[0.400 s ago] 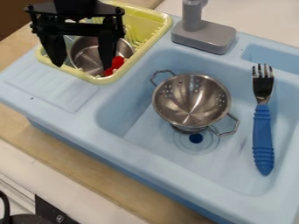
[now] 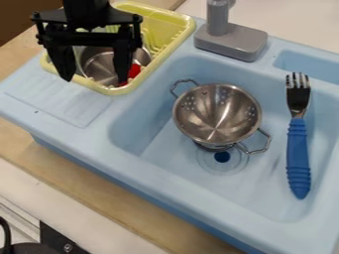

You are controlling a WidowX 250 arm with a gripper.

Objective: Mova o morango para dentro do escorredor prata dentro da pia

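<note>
The gripper (image 2: 95,81) has come a little lower in the view over the yellow basket (image 2: 169,46), its two fingers wide apart with nothing between them. The red strawberry (image 2: 134,70) lies in this basket, partly behind one finger, so I judge it must first be grasped, then carried to the silver colander (image 2: 212,114) in the sink (image 2: 265,183).

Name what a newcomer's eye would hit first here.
Probably the shiny silver colander, in the pale blue sink, with the blue-handled fork on its right in the picture. Then the black gripper, open over the yellow basket at upper left, and the bright red strawberry partly hidden behind it.
</note>
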